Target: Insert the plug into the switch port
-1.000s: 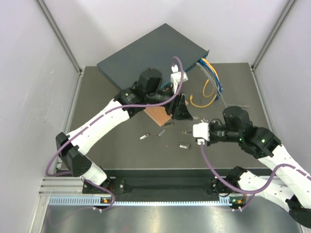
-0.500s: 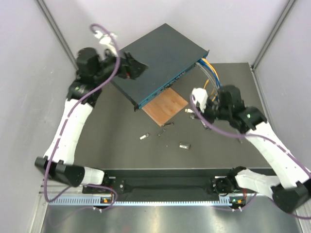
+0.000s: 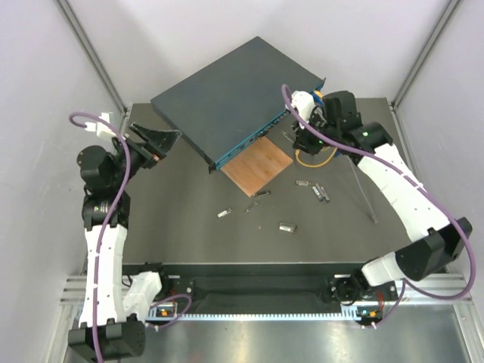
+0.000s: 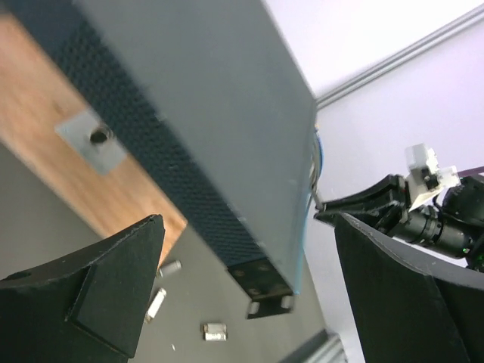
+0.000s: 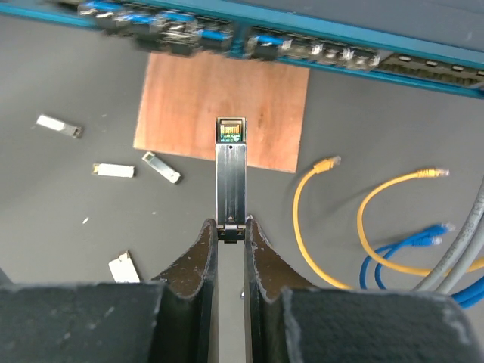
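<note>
At 12 o'clock of our right hand point(image 5: 231, 236): switch point(image 5: 318, 45) port row, running 9-to-3 | we pinch the plug point(image 5: 231, 170) tight, long axis aimed at 12, tip short of the ports | left hand point(image 3: 162, 145) fully spread, empty, well apart, so right is nearer

Left end effector point(image 3: 161, 144) gapes wide apart; right end effector point(image 5: 229, 225) pinches the plug point(image 5: 231, 162).
</note>
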Action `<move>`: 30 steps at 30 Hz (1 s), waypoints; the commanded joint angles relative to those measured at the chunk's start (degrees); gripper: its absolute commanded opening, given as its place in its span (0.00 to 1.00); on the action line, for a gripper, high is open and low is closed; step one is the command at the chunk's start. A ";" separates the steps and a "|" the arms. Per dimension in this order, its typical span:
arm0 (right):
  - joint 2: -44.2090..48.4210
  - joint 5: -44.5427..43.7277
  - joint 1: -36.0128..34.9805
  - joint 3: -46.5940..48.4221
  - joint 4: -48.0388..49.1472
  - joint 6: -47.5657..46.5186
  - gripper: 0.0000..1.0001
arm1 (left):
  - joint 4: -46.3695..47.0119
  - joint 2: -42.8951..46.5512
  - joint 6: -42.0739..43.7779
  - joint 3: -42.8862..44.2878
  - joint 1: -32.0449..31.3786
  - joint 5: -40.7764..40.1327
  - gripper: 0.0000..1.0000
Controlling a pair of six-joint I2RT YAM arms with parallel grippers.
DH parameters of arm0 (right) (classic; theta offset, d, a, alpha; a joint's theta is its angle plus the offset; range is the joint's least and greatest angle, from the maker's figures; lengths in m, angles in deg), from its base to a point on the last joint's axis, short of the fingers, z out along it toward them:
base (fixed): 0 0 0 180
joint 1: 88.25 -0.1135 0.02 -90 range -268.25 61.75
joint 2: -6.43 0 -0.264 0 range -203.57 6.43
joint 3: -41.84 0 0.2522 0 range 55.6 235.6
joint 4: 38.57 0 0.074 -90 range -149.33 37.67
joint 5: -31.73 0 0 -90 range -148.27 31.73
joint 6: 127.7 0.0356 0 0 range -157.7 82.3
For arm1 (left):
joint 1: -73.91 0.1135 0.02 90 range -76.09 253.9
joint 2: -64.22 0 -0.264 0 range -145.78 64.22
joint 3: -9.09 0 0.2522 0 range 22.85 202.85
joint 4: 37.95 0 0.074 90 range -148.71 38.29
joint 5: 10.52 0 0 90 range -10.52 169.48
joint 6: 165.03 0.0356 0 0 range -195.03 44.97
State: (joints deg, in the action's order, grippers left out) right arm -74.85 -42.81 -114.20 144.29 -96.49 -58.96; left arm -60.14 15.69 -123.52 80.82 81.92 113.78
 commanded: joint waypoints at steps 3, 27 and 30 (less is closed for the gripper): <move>-3.89 -5.00 0.47 5.71 0.83 5.08 0.00 | 12.62 -2.53 -9.07 -5.06 0.60 5.07 0.99; -11.36 -7.64 -1.73 13.00 0.83 13.34 0.00 | 21.52 -14.57 -8.64 -6.74 -10.29 4.98 0.75; -11.10 -7.64 -1.91 12.92 1.18 13.87 0.00 | 21.70 -15.27 -8.11 -6.74 -11.61 4.46 0.68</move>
State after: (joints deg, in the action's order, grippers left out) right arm -86.10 -50.35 -115.34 153.99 -96.75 -46.70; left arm -42.70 0.50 -133.18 72.45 71.69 118.59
